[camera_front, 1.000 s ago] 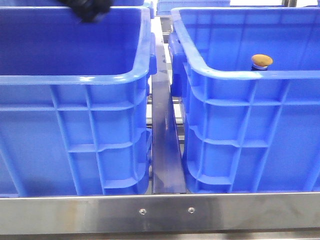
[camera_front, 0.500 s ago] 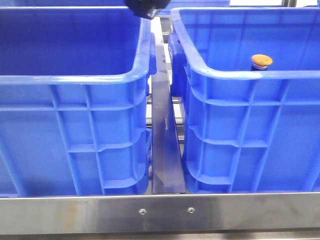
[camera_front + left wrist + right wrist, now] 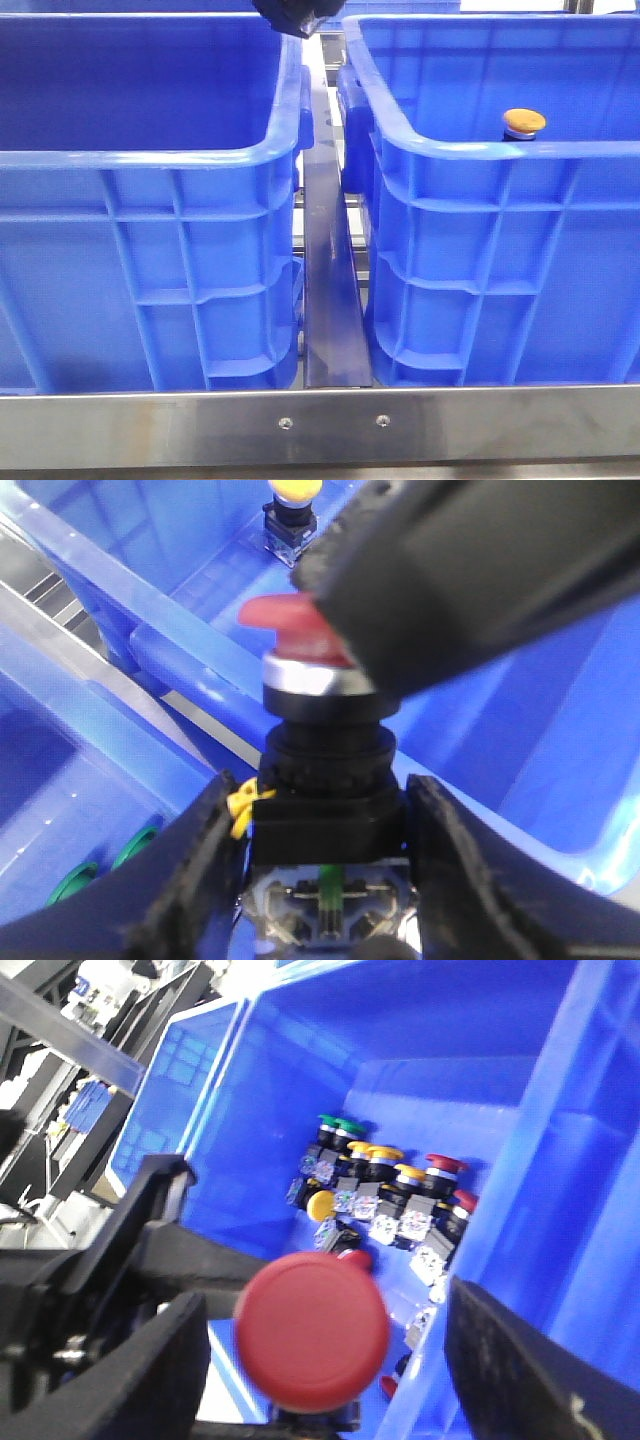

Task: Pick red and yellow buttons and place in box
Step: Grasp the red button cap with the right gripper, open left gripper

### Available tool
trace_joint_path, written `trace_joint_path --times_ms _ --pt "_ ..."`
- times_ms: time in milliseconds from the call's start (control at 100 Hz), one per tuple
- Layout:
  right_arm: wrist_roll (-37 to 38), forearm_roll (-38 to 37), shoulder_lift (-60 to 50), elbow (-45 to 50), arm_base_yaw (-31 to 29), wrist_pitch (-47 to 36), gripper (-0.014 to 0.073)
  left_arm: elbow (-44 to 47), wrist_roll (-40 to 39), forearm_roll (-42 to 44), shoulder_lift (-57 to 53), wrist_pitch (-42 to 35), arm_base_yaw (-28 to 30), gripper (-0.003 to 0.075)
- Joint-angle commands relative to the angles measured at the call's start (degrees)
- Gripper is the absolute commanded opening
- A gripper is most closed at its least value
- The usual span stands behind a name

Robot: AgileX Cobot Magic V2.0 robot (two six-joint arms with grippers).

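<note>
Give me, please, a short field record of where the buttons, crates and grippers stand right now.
left gripper: shut on the red button, by its black body
right gripper: open, fingers either side of the red cap
yellow button: upright inside the right crate
other buttons: green, yellow and red heap in a crate, right wrist view

You had a steel rail (image 3: 330, 300) running between the crates, a screwed metal bar (image 3: 320, 425) across the front, and green-capped buttons (image 3: 338, 1125) sat among the pile
</note>
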Motion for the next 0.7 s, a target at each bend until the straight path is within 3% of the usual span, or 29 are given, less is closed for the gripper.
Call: trace_joint_path --times_ms 0,110,330,440,510,610,690 --pt "-0.2 4.2 -1.3 -2.1 0.0 0.8 0.052 -2.0 0.0 -0.6 -2.1 -4.4 -0.5 0.013" --pt "-0.2 4.2 -1.1 -2.1 0.0 1.0 0.0497 -2.0 0.0 -0.6 -2.1 -4.4 -0.5 0.013" --pt "-0.2 4.2 -1.1 -2.1 0.0 2.4 0.0182 -2.0 0.0 -0.6 -2.1 -4.4 -0.5 0.0131" --pt "-0.2 4.2 -1.1 -2.1 0.0 2.4 0.015 -2.0 0.3 -0.6 -2.1 -4.4 -0.5 0.0147" --pt "-0.2 4.2 -1.1 -2.1 0.0 2.4 0.015 -2.0 1.5 -0.6 -2.1 -4.2 -0.5 0.0232" --pt "-0.2 4.2 -1.1 -2.2 -0.2 2.3 0.015 -2.0 1.5 -0.6 -2.1 -4.2 -0.5 0.0489" --pt "-0.6 3.6 -1.2 -2.9 -0.4 1.7 0.015 -2.0 1.5 -0.6 -2.2 -4.2 -0.5 0.0627"
